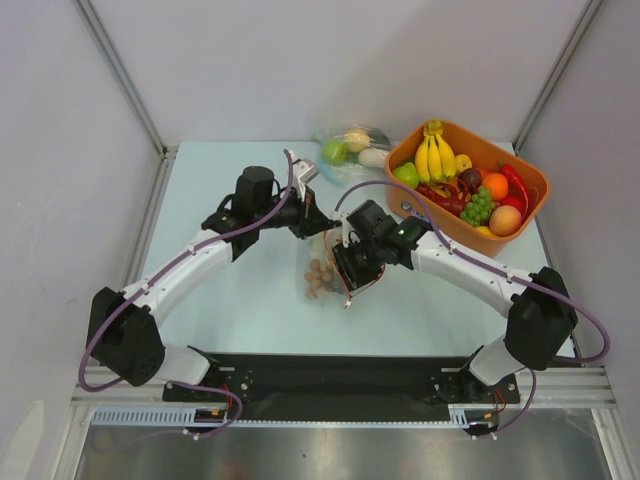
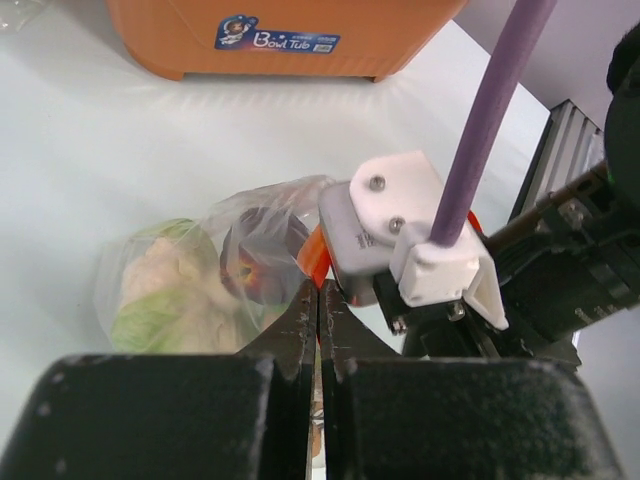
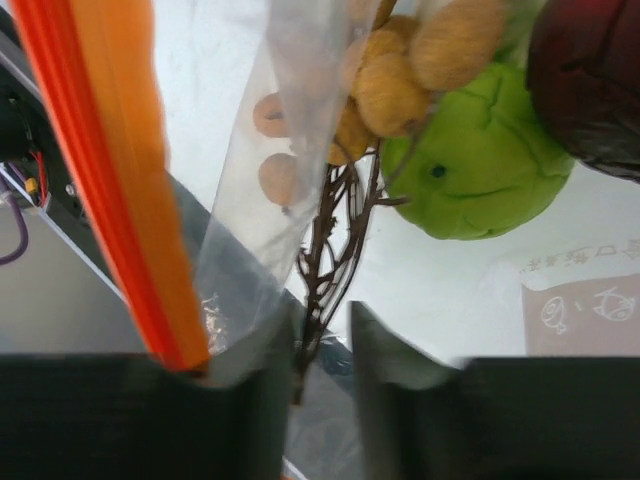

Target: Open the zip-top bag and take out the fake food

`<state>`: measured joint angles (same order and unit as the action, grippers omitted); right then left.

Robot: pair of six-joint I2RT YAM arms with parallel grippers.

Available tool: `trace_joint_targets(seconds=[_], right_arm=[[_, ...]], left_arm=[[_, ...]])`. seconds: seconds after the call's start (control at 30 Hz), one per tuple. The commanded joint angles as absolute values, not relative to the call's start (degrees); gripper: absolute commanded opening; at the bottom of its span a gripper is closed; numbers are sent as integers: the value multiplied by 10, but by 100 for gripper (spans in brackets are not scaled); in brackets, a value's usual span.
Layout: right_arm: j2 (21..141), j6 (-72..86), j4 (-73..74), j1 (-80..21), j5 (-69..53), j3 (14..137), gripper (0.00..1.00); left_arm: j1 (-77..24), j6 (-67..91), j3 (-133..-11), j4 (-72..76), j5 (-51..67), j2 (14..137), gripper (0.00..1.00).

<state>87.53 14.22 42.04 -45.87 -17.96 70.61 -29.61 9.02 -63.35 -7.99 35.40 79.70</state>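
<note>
Mid-tabletop, the limp, slippery zip-top bag (image 1: 328, 268) of light fake food (image 3: 462, 175) is best gripped at its stiffer orange strip: left pincer (image 2: 318, 310) clenched on film, right pincer (image 3: 320, 345) closing around brown stems.

Overhead view, two close wrist views

This is a robotics lab test cell, not a home or kitchen. A plain pale tabletop (image 1: 250, 300) is boxed in by blank white panels (image 1: 60, 180) held in aluminium framing (image 1: 120, 80). Two arms are bolted to a black base rail (image 1: 330, 375) at 6 o'clock, with purple cables (image 1: 420, 205) running along them. An orange tub (image 1: 530, 185) of plastic fruit sits at 2 o'clock as a prop.
</note>
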Motion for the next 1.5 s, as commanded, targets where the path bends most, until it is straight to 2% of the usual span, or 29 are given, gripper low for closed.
trace_joint_targets(seconds=[0.0,0.03,0.07,0.17,0.7,1.27,1.47], right_arm=[[885,139,440,-473,-200,709,27],[884,141,440,-473,-199,710,21],[880,141,441,-473,-193,711,10],[868,145,444,-473,-166,722,0],[792,137,449,-408,-49,790,0],[694,152,430,-359,-97,800,0],[653,155,446,-334,-125,801,0]], left_arm=[[-294,92,-637,-42,362,776,0],[-294,92,-638,-44,362,776,0],[-294,92,-637,-43,363,776,0],[-294,90,-640,-43,371,777,0],[-302,62,-652,-63,416,788,0],[-305,52,-658,-90,349,794,0],[-302,61,-657,-100,287,794,0]])
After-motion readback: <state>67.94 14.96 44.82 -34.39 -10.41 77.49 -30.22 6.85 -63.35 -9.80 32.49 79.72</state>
